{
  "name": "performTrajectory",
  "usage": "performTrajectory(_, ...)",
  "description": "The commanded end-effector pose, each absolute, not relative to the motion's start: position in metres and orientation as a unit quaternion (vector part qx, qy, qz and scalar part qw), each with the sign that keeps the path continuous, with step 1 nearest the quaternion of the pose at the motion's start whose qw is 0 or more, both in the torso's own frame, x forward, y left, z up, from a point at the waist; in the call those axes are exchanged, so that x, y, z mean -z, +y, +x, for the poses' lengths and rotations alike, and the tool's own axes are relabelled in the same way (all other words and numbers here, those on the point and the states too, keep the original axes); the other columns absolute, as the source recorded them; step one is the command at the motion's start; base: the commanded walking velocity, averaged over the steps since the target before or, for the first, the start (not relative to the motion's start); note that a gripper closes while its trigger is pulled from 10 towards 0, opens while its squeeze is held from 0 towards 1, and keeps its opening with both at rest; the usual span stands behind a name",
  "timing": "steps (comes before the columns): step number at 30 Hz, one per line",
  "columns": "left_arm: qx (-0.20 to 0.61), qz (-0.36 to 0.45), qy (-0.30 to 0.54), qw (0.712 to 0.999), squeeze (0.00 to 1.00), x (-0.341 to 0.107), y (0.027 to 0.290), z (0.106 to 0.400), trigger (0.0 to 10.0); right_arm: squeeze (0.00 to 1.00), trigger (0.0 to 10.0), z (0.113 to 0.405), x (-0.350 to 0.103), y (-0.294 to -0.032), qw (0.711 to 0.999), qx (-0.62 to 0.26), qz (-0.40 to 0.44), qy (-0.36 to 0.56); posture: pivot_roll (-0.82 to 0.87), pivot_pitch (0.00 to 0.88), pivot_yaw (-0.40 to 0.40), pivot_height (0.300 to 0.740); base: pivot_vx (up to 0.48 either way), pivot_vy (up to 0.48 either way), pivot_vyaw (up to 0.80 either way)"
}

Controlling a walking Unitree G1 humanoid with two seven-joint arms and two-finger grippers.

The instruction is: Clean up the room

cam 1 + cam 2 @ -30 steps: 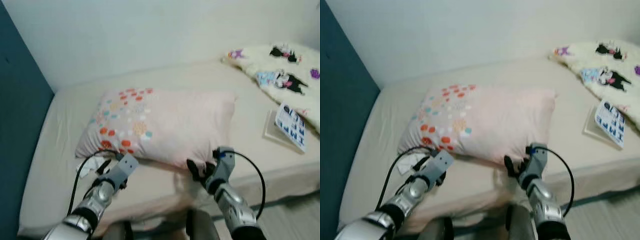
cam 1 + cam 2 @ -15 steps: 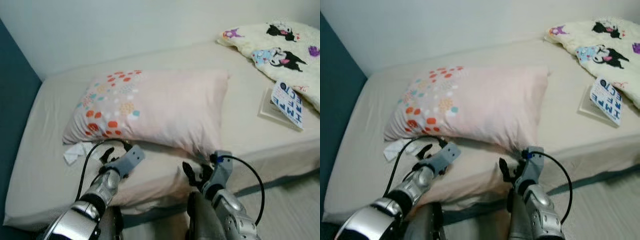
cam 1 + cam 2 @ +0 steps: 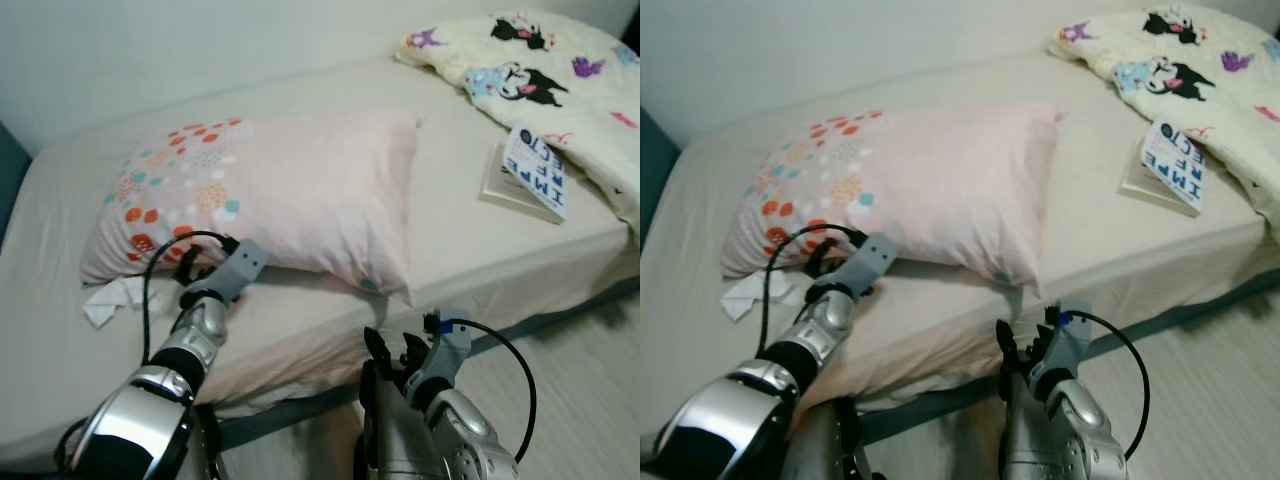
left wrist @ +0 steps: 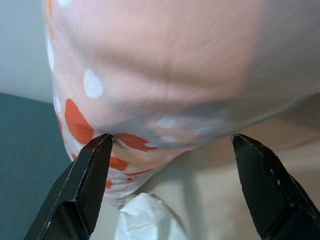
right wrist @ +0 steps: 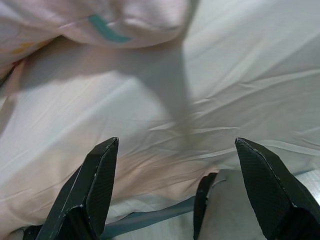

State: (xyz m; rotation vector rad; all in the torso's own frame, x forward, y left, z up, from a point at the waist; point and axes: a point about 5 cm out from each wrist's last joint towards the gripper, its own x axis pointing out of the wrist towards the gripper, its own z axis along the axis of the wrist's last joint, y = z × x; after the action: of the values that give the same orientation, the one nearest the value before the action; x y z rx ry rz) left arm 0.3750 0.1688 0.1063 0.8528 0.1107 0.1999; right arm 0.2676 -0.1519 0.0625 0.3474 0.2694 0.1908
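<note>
Left gripper (image 4: 167, 187): we see its two black fingers (image 4: 82, 187) spread wide, one tip touching the spotted underside of the pillow (image 3: 280, 195) at its near left corner, the other hanging free over the sheet. In the head views the gripper sits low against the pillow's near edge, with a crumpled white tissue (image 3: 112, 300) lying just beside it on the mattress.

Right gripper (image 5: 175, 192): fingers likewise spread and holding nothing, poised off the near edge of the bed (image 3: 470, 245), below the pillow's near right corner, which bears a teal mark.

Farther out, a book (image 3: 530, 172) rests on the sheet to the right, touching a cartoon-print blanket (image 3: 560, 85) bunched toward the far right.

We judge the step in hand to be taking hold of the pillow. To do it well, the left fingers should close on a fold of fabric at the corner rather than on the tissue, and the right should rise to the opposite corner so the load is shared.

The far right of the blanket is cut off, the book's cover text is only partly legible, and the floor by the bed is light grey.
</note>
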Motion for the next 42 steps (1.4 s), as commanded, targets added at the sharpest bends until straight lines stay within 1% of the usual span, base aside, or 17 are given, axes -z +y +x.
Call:
performTrajectory(1,-0.109,0.431,0.075,0.893,0.00,-0.099,0.181,0.370,10.0,0.00,10.0,0.264,-0.061,-0.145,0.968,-0.103,0.178,0.144,-0.25,0.315,0.044,0.513,0.000,0.000,0.00)
performTrajectory(4,-0.132,0.459,0.077,0.875,0.00,-0.106,0.203,0.371,10.0,0.00,10.0,0.258,-0.071,-0.144,0.968,-0.107,0.182,0.135,-0.26,0.355,0.033,0.513,0.000,0.000,0.00)
performTrajectory(7,-0.134,0.470,0.078,0.869,0.00,-0.107,0.208,0.371,10.0,0.00,10.0,0.258,-0.074,-0.144,0.968,-0.109,0.182,0.133,-0.26,0.355,0.033,0.513,0.000,0.000,0.00)
performTrajectory(10,-0.148,0.498,0.098,0.849,0.00,-0.108,0.233,0.366,10.0,0.00,10.0,0.256,-0.082,-0.143,0.968,-0.117,0.182,0.129,-0.26,0.395,0.017,0.513,0.000,0.000,0.00)
performTrajectory(11,-0.148,0.498,0.098,0.849,0.00,-0.108,0.233,0.366,10.0,0.00,10.0,0.256,-0.082,-0.143,0.968,-0.117,0.182,0.129,-0.26,0.395,0.017,0.513,0.000,0.000,0.00)
performTrajectory(15,-0.173,0.491,0.145,0.842,0.00,-0.103,0.261,0.357,10.0,0.00,10.0,0.253,-0.086,-0.144,0.967,-0.118,0.181,0.133,-0.26,0.418,0.006,0.513,0.000,0.000,0.00)
performTrajectory(21,-0.189,0.470,0.168,0.846,0.00,-0.099,0.271,0.351,10.0,0.00,10.0,0.251,-0.087,-0.143,0.967,-0.119,0.181,0.136,-0.26,0.433,0.000,0.513,0.000,0.000,0.00)
performTrajectory(26,-0.208,0.474,0.173,0.838,0.00,-0.099,0.279,0.348,10.0,0.00,10.0,0.247,-0.092,-0.145,0.966,-0.118,0.181,0.140,-0.28,0.445,-0.009,0.513,0.000,0.000,0.00)
performTrajectory(27,-0.220,0.469,0.170,0.838,0.00,-0.102,0.282,0.348,9.1,0.00,10.0,0.245,-0.093,-0.146,0.966,-0.117,0.181,0.140,-0.29,0.448,-0.012,0.513,0.000,0.000,0.00)
performTrajectory(28,-0.220,0.469,0.170,0.838,0.00,-0.102,0.282,0.348,9.1,0.00,10.0,0.245,-0.093,-0.146,0.966,-0.117,0.181,0.140,-0.29,0.448,-0.012,0.513,0.000,0.000,0.00)
performTrajectory(29,-0.238,0.460,0.164,0.840,0.00,-0.105,0.283,0.348,0.0,0.00,10.0,0.243,-0.095,-0.148,0.967,-0.115,0.180,0.141,-0.30,0.448,-0.015,0.513,0.000,0.000,0.00)
performTrajectory(33,-0.245,0.448,0.154,0.846,0.00,-0.108,0.281,0.351,0.0,0.00,10.0,0.242,-0.097,-0.150,0.967,-0.113,0.179,0.141,-0.30,0.448,-0.016,0.513,0.000,0.000,0.00)
performTrajectory(34,-0.247,0.439,0.141,0.852,0.00,-0.113,0.277,0.354,0.0,0.00,10.0,0.241,-0.099,-0.152,0.968,-0.111,0.178,0.138,-0.31,0.448,-0.017,0.513,0.000,0.000,0.00)
performTrajectory(42,-0.258,0.438,0.120,0.853,0.00,-0.121,0.274,0.359,0.0,0.00,10.0,0.240,-0.102,-0.153,0.969,-0.110,0.177,0.135,-0.32,0.445,-0.021,0.513,0.000,0.000,0.00)
